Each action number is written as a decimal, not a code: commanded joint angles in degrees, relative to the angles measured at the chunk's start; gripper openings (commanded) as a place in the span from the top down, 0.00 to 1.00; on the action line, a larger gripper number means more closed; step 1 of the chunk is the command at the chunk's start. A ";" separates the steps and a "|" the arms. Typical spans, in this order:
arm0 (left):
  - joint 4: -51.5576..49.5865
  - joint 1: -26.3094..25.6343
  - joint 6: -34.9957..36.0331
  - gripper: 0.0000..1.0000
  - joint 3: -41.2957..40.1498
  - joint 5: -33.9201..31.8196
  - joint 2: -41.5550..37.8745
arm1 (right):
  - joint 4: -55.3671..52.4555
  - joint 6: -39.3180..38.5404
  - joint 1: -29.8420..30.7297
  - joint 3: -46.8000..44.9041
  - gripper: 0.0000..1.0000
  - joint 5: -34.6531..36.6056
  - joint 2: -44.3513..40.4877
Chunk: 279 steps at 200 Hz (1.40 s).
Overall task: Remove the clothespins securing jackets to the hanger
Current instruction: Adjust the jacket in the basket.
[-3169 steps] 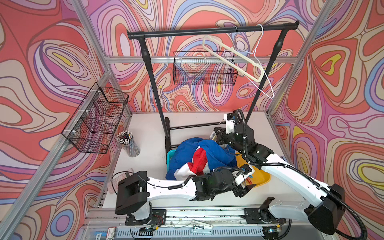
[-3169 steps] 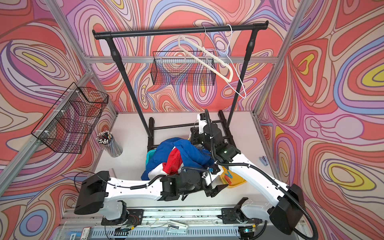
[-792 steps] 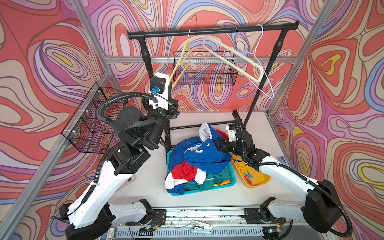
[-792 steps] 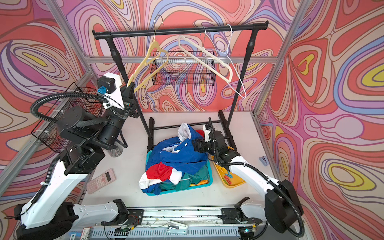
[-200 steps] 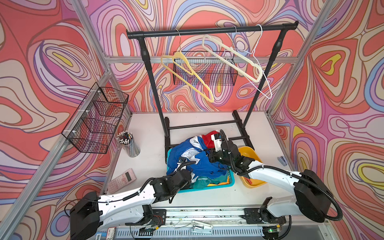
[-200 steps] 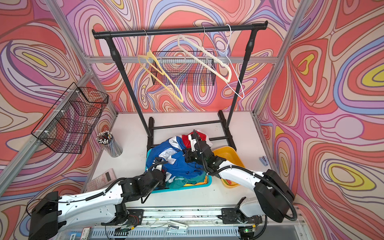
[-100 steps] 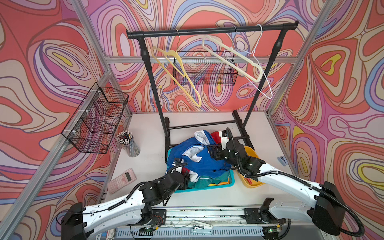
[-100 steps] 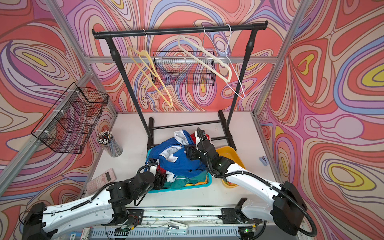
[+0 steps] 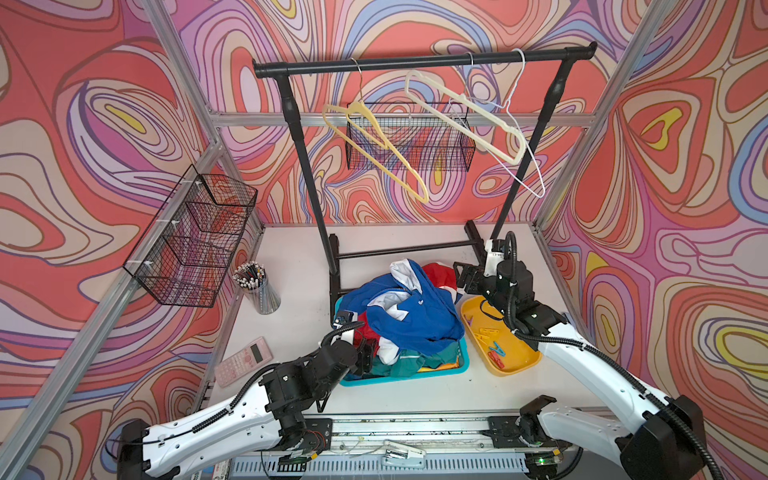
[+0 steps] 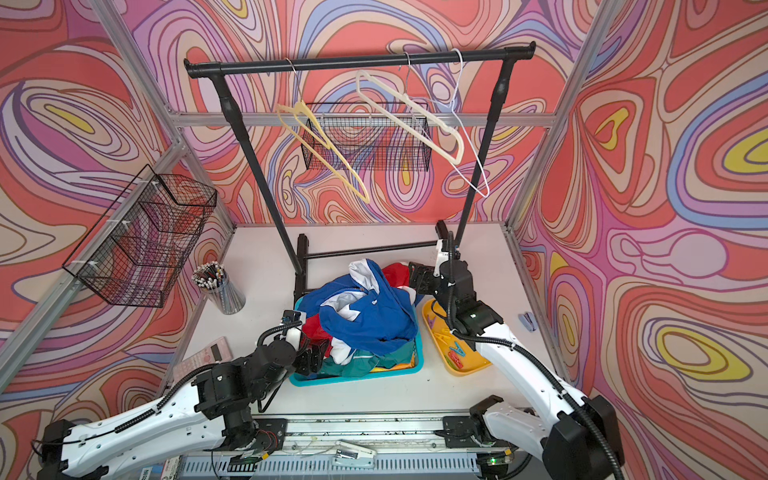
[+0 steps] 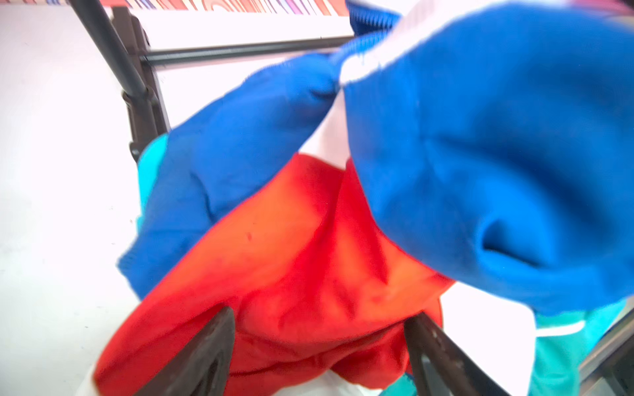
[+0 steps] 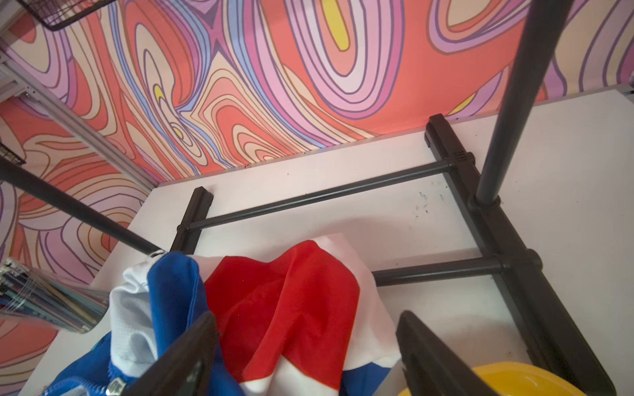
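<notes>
Though tiny and light, best nipped across the flat sides: clothespins [image 9: 494, 347], loose in the yellow tray [image 9: 515, 357]. Soft floppy jackets [image 9: 419, 320] heaped in the teal bin [image 9: 407, 377] beside. Left tool [image 9: 365, 353] wide open at the red cloth, holding nothing. Right tool [image 9: 464, 278] wide open over the heap, empty, arm over the tray's edge. Hangers [image 9: 516, 153] bare above.

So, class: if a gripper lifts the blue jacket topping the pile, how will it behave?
Probably floppy: the blue jacket lies crumpled over the teal bin. Likely light; its thin fabric drapes. It may drag the teal jacket beneath.
</notes>
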 commanded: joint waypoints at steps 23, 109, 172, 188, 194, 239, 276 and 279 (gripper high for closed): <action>-4.93 0.39 1.99 0.10 2.42 -6.72 -4.58 | 5.47 5.72 -9.32 -2.42 0.11 -11.60 5.27; -8.19 0.39 3.53 0.00 2.77 -11.95 -8.22 | 22.27 15.62 -15.79 -3.54 0.06 -28.73 23.31; -8.26 0.39 2.96 0.00 1.98 -12.33 -9.07 | 29.91 23.04 -15.79 -4.35 0.09 -35.21 29.11; -7.93 0.39 3.20 0.00 2.06 -12.24 -9.06 | 30.77 24.03 -15.71 -4.29 0.12 -37.00 29.98; -7.77 0.39 3.32 0.00 2.01 -12.26 -8.97 | 30.88 24.27 -15.76 -4.15 0.14 -37.75 30.32; -8.14 0.39 3.21 0.00 2.34 -12.69 -9.08 | 30.85 24.29 -14.64 -3.58 0.40 -41.91 32.15; -9.50 0.45 4.19 0.00 3.19 -14.35 -10.62 | 30.07 23.78 -14.56 -4.91 0.73 -42.55 28.61; -9.51 0.40 4.21 0.00 3.12 -14.37 -10.77 | 29.77 23.54 -14.42 -4.88 0.75 -42.32 27.91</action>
